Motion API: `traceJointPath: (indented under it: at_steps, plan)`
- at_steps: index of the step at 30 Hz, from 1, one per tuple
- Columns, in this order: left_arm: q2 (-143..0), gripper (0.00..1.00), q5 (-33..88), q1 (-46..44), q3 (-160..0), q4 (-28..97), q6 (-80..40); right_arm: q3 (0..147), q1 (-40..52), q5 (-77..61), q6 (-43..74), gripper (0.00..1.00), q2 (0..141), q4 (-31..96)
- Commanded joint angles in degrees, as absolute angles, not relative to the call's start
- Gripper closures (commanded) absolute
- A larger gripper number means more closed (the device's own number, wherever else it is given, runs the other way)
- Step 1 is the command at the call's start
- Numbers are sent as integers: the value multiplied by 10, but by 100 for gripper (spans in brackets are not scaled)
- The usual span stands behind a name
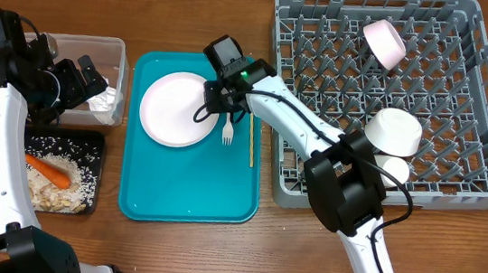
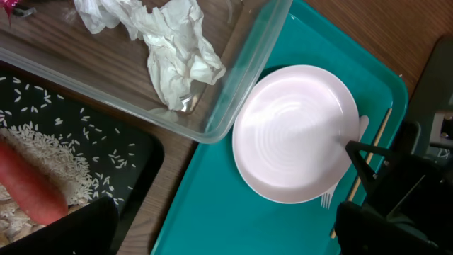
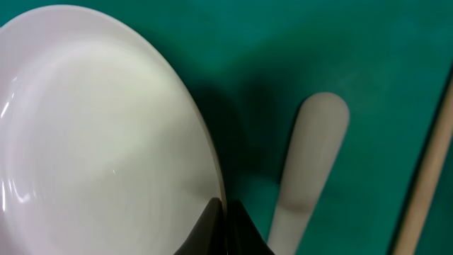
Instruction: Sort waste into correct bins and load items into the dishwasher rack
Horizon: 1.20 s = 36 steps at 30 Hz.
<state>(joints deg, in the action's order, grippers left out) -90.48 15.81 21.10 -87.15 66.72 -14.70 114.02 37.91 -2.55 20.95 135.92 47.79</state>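
While the left gripper [image 1: 85, 79] hangs over the clear tub [image 1: 81, 42], its two fingers are spread as wide as they go and there is nothing in them. Crumpled white tissues [image 2: 177, 57] lie inside that tub. Just in front of the tub sits the black tray [image 1: 101, 140]. It has an orange carrot [image 1: 51, 170] and lots of white rice [image 2: 42, 142] in it.

Over on the teal tray [image 1: 189, 185], the right gripper [image 3: 221, 223] is down at the right edge of the white plate [image 1: 177, 109]. Its fingers are pressed tight together, and the thin rim of the plate is pinched between them. The plate lies flat on the teal tray, in the back left part. A white fork [image 3: 311, 163] lies on the tray just beside the plate, near the fingers but not touching them. A thin tan chopstick [image 3: 428, 177] lies a bit further right, also on the tray.

Far to the right stands the big grey rack [image 1: 456, 197]. A pink bowl [image 1: 384, 40] leans on its side among the pegs near the back. A white bowl [image 1: 396, 130] sits nearer the front, and another white dish [image 1: 395, 169] is just below it, partly hidden by the arm.
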Motion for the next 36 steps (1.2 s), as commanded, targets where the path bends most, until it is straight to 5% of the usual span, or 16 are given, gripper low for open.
traceJointPath:
  at_steps: [1, 21, 36]
  plan:
    - [-892, 0, 161, 210, -881, 668, -150, 1164, 378, 0, 206, 96, 1329, 489]
    - [-892, 0, 161, 210, -881, 668, -150, 1164, 378, 25, 193, 96, 1213, 520]
    - [-892, 0, 161, 210, -881, 668, -150, 1164, 349, 280, 157, 96, 1092, 609]
